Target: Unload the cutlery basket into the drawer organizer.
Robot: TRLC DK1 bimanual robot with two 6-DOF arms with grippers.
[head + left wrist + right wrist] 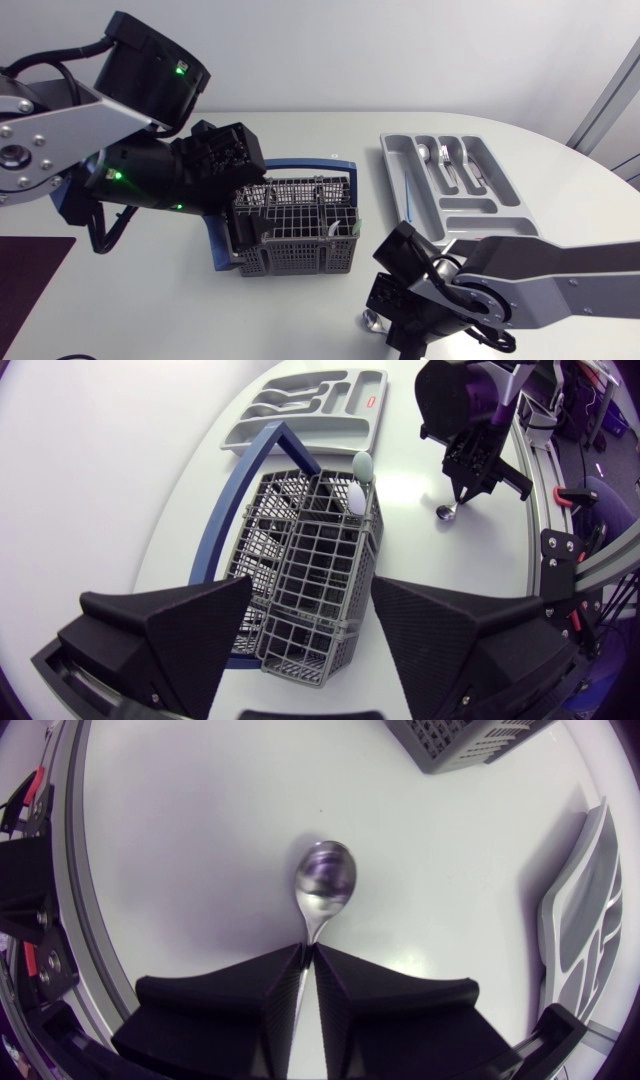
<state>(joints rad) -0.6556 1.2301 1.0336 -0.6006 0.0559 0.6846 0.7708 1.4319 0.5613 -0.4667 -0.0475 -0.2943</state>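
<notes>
Two arms are over a white table (300,135). A grey plastic grid-walled cutlery basket (295,228) with a blue bail handle stands near the table's middle.

The left gripper (312,592) hangs directly above the basket with its fingers spread wide. Nothing is held between them; only the basket's grid shows below. The left wrist view alone shows this, because in the head view the arm's black wrist covers those fingers. The same wrist view shows two pale utensil handles (360,480), one greenish and one white. They stand upright in the basket compartment farthest from the left gripper. In the head view they are thin slivers.

The right gripper (308,960) sits off the basket corner nearest the right arm, apart from the basket. It is closed on the thin handle of a shiny metal spoon (325,885), whose bowl points sideways away from the gripper. The right wrist view shows this pinch plainly. In the head view only the bowl peeks out beside the arm. The bowl rests on the table.

A grey moulded plastic drawer organizer (497,178) lies past the basket's end on the right arm's side, well apart from it. The head view shows silver cutlery (446,165) in its long middle compartments. The left wrist view shows the organizer too small to tell its contents, and the right wrist view catches only its edge.
</notes>
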